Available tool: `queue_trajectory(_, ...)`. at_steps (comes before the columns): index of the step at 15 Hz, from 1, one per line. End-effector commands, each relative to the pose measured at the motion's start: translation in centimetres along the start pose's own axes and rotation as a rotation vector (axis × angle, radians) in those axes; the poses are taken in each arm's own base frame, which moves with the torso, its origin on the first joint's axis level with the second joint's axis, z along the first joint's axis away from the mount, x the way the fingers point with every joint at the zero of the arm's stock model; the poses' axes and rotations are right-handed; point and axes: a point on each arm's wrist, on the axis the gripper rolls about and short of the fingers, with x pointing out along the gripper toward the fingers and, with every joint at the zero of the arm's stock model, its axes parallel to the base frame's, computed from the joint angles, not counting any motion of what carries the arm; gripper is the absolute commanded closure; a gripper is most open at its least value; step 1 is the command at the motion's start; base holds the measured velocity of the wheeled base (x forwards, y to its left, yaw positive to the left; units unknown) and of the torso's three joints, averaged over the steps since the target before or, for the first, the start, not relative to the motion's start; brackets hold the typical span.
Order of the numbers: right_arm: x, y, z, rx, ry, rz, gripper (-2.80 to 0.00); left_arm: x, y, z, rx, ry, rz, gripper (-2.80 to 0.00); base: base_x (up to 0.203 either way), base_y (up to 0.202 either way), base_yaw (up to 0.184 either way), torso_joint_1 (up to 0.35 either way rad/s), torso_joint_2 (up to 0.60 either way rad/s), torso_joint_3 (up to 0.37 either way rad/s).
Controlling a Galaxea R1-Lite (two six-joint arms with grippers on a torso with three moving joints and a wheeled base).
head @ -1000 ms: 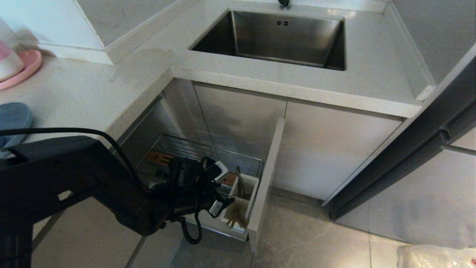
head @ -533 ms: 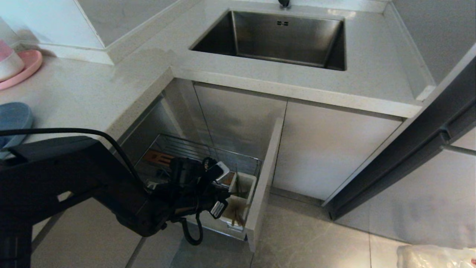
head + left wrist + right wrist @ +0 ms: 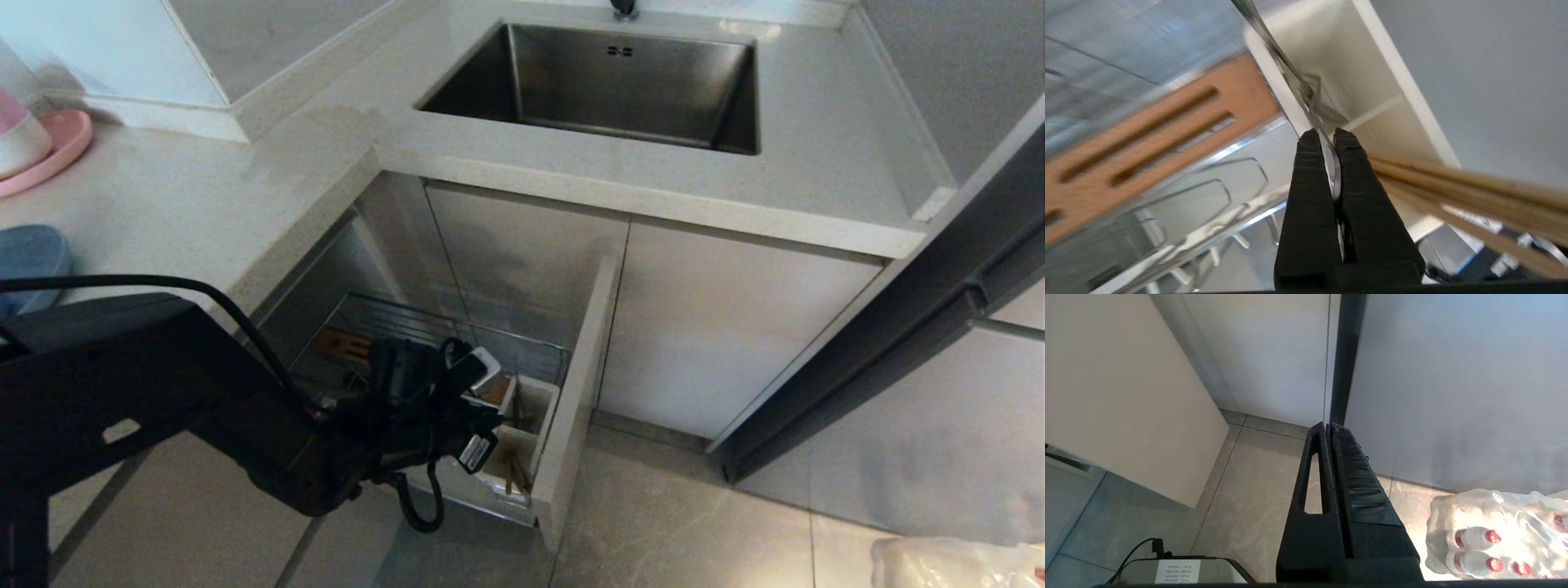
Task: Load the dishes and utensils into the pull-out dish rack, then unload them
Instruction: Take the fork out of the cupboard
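Lowest in the head view, the left arm crosses from the left edge to the frame's lower middle, elbow bent, wrist reaching down over the near end of the pull-out dish rack (image 3: 457, 339). The left gripper (image 3: 1323, 136) has its black fingers (image 3: 1308, 179) clamped onto the slim silver metal utensil (image 3: 1280, 61); in the wrist view the handle passes between the pads while the rest runs on into the white utensil cup (image 3: 522, 420). That grip at the handle end suggests the unloading half of the task, the utensil about to be drawn up out of the cup rather than dropped in. Beside it, the wooden chopsticks (image 3: 516, 474) stand in the cup's nearer compartment, leaning close past the fingers in the wrist view. Just beyond lies the slotted wooden bar (image 3: 1147, 126), with no dishes visible in the wire basket. Farther up at the left edge, a pale-blue dish (image 3: 28, 257) sits on the countertop (image 3: 204, 212). The right gripper (image 3: 1329, 426) is closed on nothing, parked above the floor tiles near a pack of bottles (image 3: 1498, 535).
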Motion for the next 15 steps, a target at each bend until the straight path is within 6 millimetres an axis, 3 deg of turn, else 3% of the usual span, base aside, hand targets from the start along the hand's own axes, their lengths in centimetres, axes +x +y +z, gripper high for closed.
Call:
queue_trajectory(1, 0.0, 0.0, 0.0, 0.0, 0.0, 0.0, 0.0, -0.9, 0.4, 1.0, 0.004, -0.035, 0.031, 0.0, 0.0, 0.0, 0.0, 0.0, 0.0, 0.0)
queue_trajectory(15, 0.0, 0.0, 0.0, 0.0, 0.001, 0.0, 0.0, -3.9, 1.3, 3.7, -0.025, -0.131, 0.088, 0.0, 0.0, 0.0, 0.0, 0.0, 0.0, 0.0)
